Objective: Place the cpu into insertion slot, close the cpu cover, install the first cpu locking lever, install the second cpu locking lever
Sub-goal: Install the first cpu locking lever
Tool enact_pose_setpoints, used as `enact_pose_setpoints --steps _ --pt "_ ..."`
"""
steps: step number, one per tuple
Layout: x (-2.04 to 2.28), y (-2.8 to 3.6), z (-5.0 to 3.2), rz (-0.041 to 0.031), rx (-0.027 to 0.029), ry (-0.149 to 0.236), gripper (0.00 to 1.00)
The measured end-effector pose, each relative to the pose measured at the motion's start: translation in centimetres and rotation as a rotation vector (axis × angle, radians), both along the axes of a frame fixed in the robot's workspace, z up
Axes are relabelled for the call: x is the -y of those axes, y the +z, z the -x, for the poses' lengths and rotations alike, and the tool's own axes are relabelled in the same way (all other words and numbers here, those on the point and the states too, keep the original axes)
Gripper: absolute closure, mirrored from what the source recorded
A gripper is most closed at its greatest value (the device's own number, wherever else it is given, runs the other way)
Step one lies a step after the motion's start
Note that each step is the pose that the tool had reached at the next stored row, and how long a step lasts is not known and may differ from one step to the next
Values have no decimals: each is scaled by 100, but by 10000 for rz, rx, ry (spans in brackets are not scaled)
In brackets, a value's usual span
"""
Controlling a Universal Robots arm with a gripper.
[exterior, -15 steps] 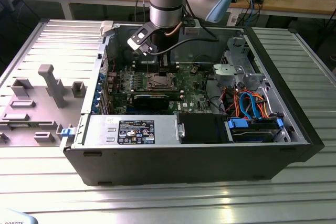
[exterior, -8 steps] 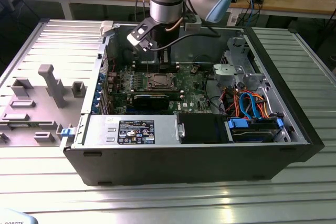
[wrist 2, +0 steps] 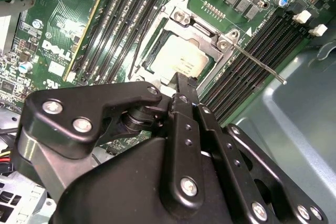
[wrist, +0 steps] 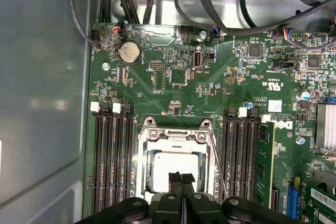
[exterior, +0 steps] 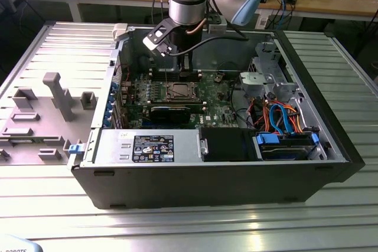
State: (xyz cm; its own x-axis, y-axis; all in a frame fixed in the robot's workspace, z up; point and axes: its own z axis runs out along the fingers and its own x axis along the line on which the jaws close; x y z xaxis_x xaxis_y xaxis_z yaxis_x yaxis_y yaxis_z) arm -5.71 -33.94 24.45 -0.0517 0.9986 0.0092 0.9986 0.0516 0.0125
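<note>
The cpu [wrist: 167, 162] lies flat in the insertion slot [exterior: 179, 91], its silver top [wrist 2: 177, 60] showing through the window of the cpu cover [wrist: 176, 134]. The cover [wrist 2: 203, 29] rests down over the chip. One thin locking lever [wrist 2: 257, 64] sticks out sideways from the socket's corner, and in the first wrist view this lever [wrist: 218, 167] runs along the socket's side. My gripper [wrist: 181, 178] hovers just over the chip's edge, fingers pressed together with nothing between them. In the exterior view the gripper [exterior: 184, 66] hangs above the socket inside the open case.
Black memory slots [wrist: 111, 156] flank the socket on both sides. A black card [exterior: 170, 112] stands in front of it. The drive cage with orange and blue cables [exterior: 277, 116] is at the exterior view's right, and a grey fixture [exterior: 56, 95] lies outside the case wall.
</note>
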Motion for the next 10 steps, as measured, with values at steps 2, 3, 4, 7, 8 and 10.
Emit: enact_pose_setpoints --steps 2,3,4,7,8,10 --pt "0 0 0 0 0 -2 89" --pt "0 0 0 -1 0 -3 89" --pt "0 0 0 -1 0 -3 89" --pt "0 2 0 0 1 -4 89" --pt "0 8 0 3 -2 -4 89" --pt "0 28 0 0 0 -4 89"
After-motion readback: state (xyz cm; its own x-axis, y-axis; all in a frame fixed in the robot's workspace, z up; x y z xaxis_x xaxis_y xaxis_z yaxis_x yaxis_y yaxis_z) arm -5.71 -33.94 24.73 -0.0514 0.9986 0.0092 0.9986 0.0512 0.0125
